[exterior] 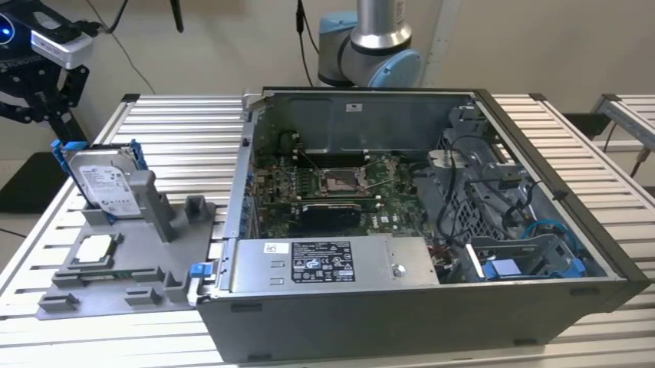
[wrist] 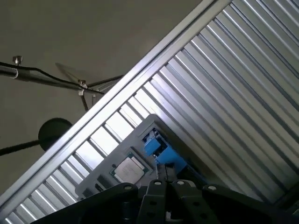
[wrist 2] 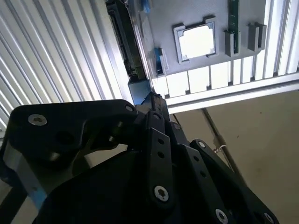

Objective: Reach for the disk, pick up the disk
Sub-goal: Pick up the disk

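White-labelled disk (exterior: 103,180) stands upright in the exterior view.

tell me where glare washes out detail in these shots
Second wrist view: the chip is blown out white, and the table slats near it glare. First wrist view: bright streaks on the table. Exterior view: even light, no glare on the disk.

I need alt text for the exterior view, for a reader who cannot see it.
The gripper hangs close above the disk, which stands on edge in a grey fixture at the exterior view's left. A small square chip lies in that fixture; beside it an open computer case lies on a slatted table.
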Motion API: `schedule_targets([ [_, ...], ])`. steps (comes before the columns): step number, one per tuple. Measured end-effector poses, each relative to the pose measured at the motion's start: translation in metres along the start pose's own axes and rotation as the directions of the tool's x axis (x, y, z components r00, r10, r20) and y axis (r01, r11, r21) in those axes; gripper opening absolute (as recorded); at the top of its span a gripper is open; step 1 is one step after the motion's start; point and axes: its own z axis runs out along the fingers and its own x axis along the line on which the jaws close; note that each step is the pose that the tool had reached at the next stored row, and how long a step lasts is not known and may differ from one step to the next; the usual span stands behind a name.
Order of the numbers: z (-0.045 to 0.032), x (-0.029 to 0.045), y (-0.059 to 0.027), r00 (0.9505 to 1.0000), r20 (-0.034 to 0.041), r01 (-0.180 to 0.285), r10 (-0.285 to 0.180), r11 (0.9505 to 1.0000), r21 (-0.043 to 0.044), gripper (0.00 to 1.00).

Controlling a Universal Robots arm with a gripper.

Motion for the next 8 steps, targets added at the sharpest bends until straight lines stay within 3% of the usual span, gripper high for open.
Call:
schedule_targets([
  [4, 0.0000, 0.0000, 0.0000, 0.9974, -0.0027, 0.072, -0.072, 0.9974, 0.0000, 0.00],
  [8, 0.0000, 0.0000, 0.0000, 0.9894, -0.0055, 0.145, -0.145, 0.9894, -0.0002, 0.00],
])
